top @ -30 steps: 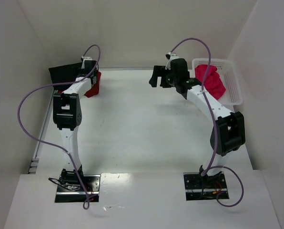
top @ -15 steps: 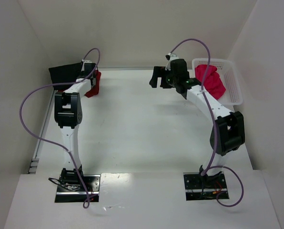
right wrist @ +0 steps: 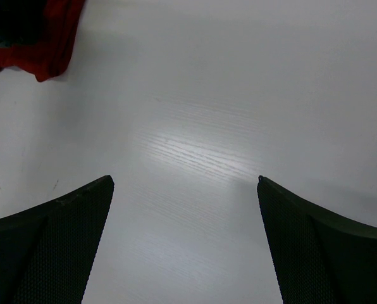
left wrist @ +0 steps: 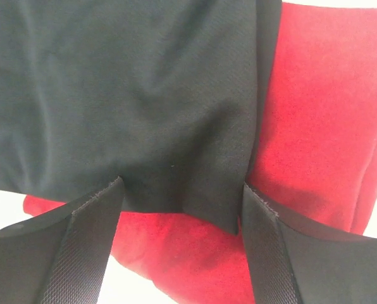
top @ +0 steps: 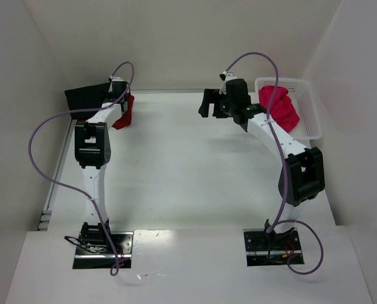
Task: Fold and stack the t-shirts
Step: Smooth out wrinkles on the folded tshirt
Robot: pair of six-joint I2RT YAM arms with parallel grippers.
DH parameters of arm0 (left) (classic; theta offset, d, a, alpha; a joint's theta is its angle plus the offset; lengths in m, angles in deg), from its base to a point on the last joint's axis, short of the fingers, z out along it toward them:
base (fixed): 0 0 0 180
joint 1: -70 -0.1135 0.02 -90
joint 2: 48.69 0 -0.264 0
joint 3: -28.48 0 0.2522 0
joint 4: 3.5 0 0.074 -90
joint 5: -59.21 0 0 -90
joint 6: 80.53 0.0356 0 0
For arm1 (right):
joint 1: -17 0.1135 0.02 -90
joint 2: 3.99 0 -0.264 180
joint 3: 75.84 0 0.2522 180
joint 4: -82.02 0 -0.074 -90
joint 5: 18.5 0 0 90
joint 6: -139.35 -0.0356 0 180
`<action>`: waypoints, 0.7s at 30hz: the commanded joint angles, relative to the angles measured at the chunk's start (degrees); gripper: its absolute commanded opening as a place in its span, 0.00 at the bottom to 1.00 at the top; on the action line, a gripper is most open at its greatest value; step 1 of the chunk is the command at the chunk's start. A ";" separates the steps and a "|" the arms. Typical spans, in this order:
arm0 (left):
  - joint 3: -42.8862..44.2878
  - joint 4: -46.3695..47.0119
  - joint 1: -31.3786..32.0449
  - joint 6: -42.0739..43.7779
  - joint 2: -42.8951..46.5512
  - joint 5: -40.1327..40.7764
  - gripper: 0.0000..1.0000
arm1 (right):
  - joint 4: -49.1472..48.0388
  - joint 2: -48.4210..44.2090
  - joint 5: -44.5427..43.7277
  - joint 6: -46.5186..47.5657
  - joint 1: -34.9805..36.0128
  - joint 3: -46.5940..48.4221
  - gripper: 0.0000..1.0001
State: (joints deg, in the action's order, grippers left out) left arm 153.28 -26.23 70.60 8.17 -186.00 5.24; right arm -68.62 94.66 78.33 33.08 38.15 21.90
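Note:
The black t-shirt (top: 84, 98) lies folded at the table's far left on top of the dark red t-shirt (top: 124, 115). My left gripper (top: 117, 94) hovers over them, open. In the left wrist view its fingers (left wrist: 87, 234) straddle the near corner of the black t-shirt (left wrist: 112, 95), with the dark red t-shirt (left wrist: 321, 114) showing beneath and to the right. The pink-red t-shirt (top: 278, 107) sits bunched in the white mesh basket (top: 309, 120). My right gripper (top: 207, 102) is open and empty above bare table (right wrist: 185, 190). An edge of the dark red t-shirt (right wrist: 43, 38) shows at that view's top left.
White walls stand close behind and on both sides of the table. The basket stands at the far right corner. Purple cables loop above both arms. The arm bases sit at the near edge.
The left arm's elbow has shifted slightly; the right gripper has stayed in place. Both grippers stay open and the shirts have not moved.

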 commanded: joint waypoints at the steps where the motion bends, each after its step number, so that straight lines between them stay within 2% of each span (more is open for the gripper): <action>1: 2.51 1.15 -0.34 2.09 -1.55 -0.61 0.79 | -0.39 0.31 -0.59 0.72 0.39 -0.31 1.00; 6: 3.04 1.15 -0.34 2.09 -2.25 -0.61 0.63 | -0.39 0.31 -1.12 0.72 0.39 -0.31 1.00; 7: 3.04 1.15 -0.34 2.09 -2.25 -0.61 0.54 | -0.39 0.31 -1.12 0.72 0.39 -0.31 1.00; 10: 1.63 1.15 0.19 2.09 -2.25 -0.61 0.40 | -0.39 0.31 -1.12 0.72 0.39 -0.31 1.00; 11: 0.76 1.15 0.19 2.09 -1.56 -0.61 0.31 | -0.39 0.31 -1.12 0.72 0.39 -0.31 1.00; 15: -0.56 0.62 1.33 2.09 0.81 -1.23 0.13 | -0.39 0.31 -1.12 0.72 0.39 -0.31 1.00; 21: -3.11 0.10 4.32 2.71 3.90 0.44 0.10 | -0.92 0.31 -0.59 0.72 0.39 -0.84 1.00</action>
State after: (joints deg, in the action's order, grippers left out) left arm 151.10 -26.08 73.05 9.83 -186.46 5.28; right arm -68.56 94.75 78.11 33.08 38.15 21.77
